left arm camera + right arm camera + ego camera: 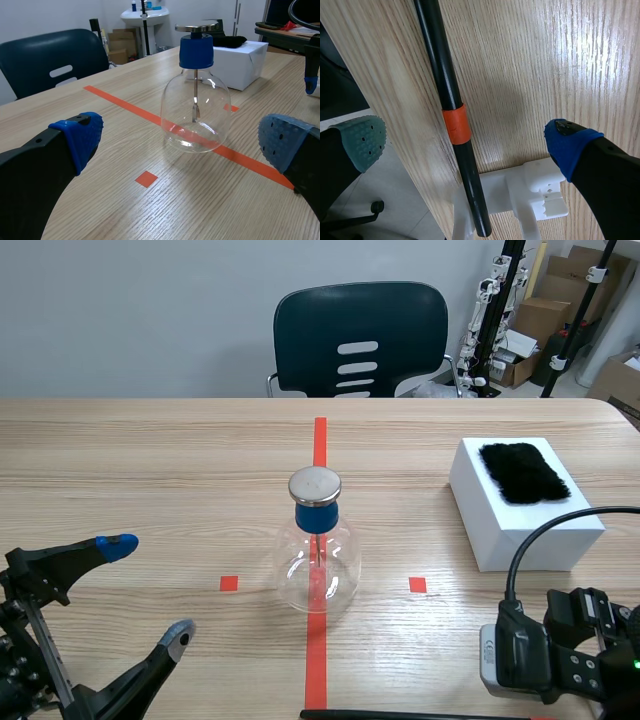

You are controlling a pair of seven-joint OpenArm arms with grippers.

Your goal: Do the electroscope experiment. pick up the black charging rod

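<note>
The black charging rod [436,55], with an orange band [456,125], lies along the table's front edge, one end on a white stand [535,192]. My right gripper [465,141] is open just above it, one pad on each side of the rod and neither touching it. In the scene view only a thin strip of the rod [420,714] shows, left of the right arm [555,650]. My left gripper [150,590] is open at the front left and holds nothing. The glass electroscope flask [196,107] with its blue stopper stands ahead of it.
The flask [317,550] stands on the red centre line in mid-table. A white box [520,510] topped with black fur [522,472] sits at the right. A dark chair [360,340] stands behind the far edge. Floor lies beyond the table edge beside the rod.
</note>
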